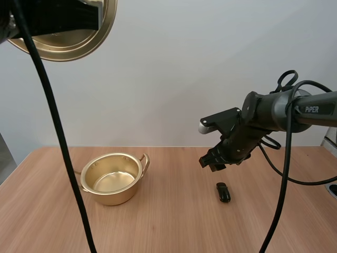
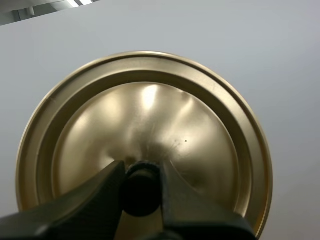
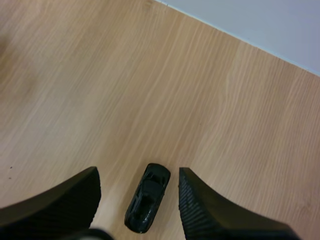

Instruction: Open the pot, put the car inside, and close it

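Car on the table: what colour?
Black, glossy. The car shows best in the right wrist view, under the open right tool.

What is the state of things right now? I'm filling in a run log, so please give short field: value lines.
pot: open, empty, standing on the table
lid: lifted high off the pot
left gripper: shut on the lid's knob
car: black, lying on the table, apart from the pot
right gripper: open, above the car, not touching it
done: lid off
left: car into pot, lid back on
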